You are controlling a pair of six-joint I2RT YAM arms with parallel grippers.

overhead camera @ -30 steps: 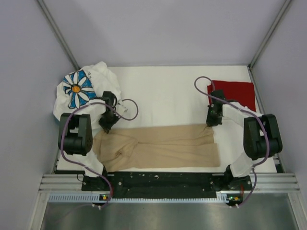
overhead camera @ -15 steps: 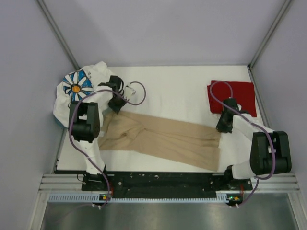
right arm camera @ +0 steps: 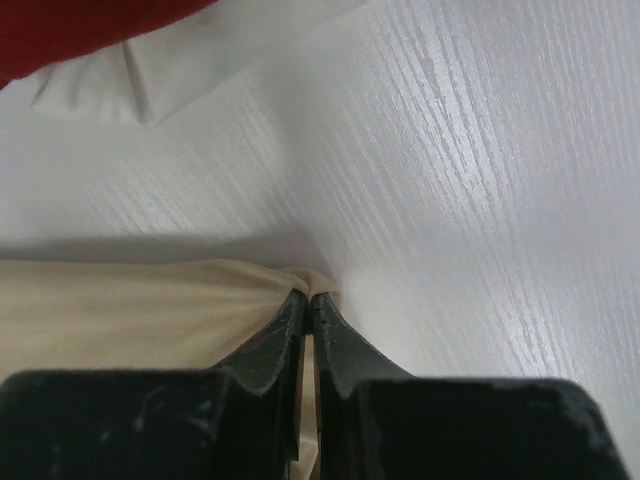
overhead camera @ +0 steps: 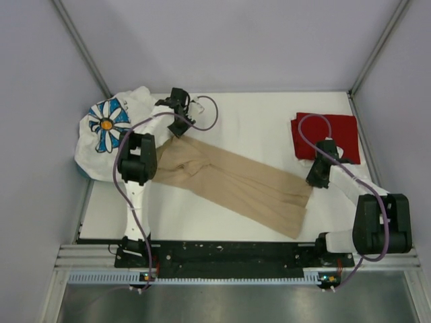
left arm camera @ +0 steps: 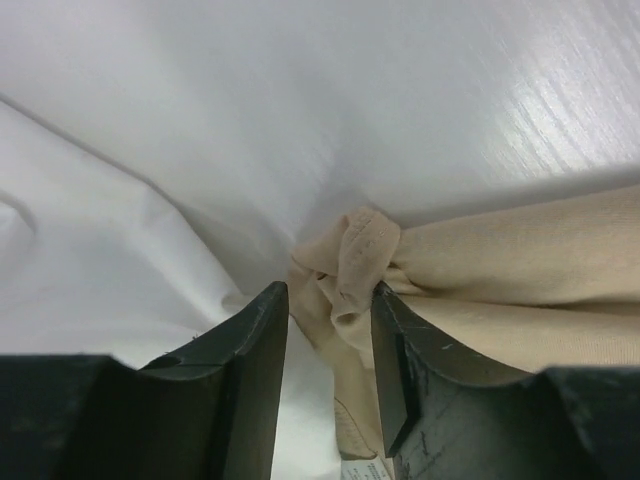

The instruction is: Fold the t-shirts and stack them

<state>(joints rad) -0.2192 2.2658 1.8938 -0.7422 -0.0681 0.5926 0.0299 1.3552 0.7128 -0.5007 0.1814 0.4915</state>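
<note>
Tan pair of pants (overhead camera: 236, 185) stretches in a long, narrow band across the white table (overhead camera: 256, 121), strung diagonally between the two grippers. At its far-left end sits the left gripper (overhead camera: 177, 130), whose jaws stand apart. The left wrist view shows a bunched knot of the tan cloth (left arm camera: 500, 270) lying in the gap of that gripper (left arm camera: 330, 300), with the rest of the pants running off to the gripper's right. At the band's other end, nearer the arm bases, the right gripper (overhead camera: 315, 180) has its jaws pressed together on the end of a pant leg. Its wrist view shows the fingertips of the gripper (right arm camera: 308, 300) meeting on a pinch of the tan fabric (right arm camera: 120, 310), the cloth trailing away to the gripper's left.

Just beyond the right gripper, toward the far right corner of the table, lies the dark red t-shirt (overhead camera: 333, 131), folded flat; its edge shows at the top left of the right wrist view (right arm camera: 80, 30). To the left of the left gripper, the white daisy t-shirt (overhead camera: 108, 128) sits in a loose heap at the table's left edge, flower print up.
</note>
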